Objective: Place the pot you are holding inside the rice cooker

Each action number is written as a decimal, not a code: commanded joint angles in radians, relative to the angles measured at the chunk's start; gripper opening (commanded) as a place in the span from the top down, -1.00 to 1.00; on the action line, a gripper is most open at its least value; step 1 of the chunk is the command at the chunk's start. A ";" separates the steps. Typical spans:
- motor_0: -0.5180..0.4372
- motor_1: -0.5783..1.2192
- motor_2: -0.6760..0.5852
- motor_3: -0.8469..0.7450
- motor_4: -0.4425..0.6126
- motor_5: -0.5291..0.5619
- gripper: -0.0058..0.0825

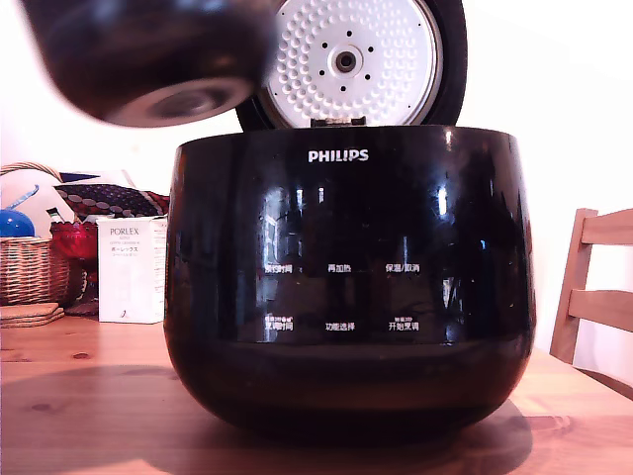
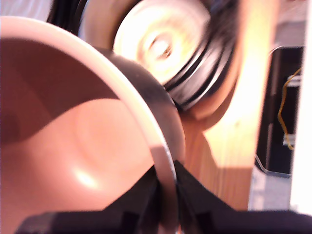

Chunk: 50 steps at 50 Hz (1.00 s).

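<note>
While the pot (image 1: 148, 59) is hanging high at the exterior view's upper left, blurred and tilted so its rounded base is facing the camera, it is sitting above and to the side of the rice cooker (image 1: 346, 287), not over the opening; so the carrying is under way, I'd say, and the centring, levelling and lowering are all still waiting. The lid (image 1: 356, 59) is standing open behind the body, its white dimpled plate showing, so the way in is looking free, though the cavity itself is hidden from this low angle. The wooden desk (image 1: 79, 396) is carrying the cooker; a white carton (image 1: 132, 269), a wicker basket (image 1: 35, 267) and a red glass (image 1: 74, 239) are crowding the exterior view's left, and a wooden chair (image 1: 593, 287) is peeking in at the right before a pale wall.

Switching to the wrist view: the tool (image 2: 166, 195) is clenching the pot's thin rim (image 2: 146, 129), one black finger inside the wall and one outside; the coppery interior is filling the near side; beyond it the cooker's pale heating plate (image 2: 161, 44) is smearing with motion blur, and a strip of wood grain is showing beside it.
</note>
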 commanded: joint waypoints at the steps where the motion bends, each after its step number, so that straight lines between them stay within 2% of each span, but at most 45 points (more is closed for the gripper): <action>1: -0.008 -0.004 0.026 0.035 0.009 -0.002 0.92; 25: -0.046 0.031 0.026 0.142 0.084 0.006 0.92; 50: -0.085 0.145 0.026 0.229 0.131 0.033 0.92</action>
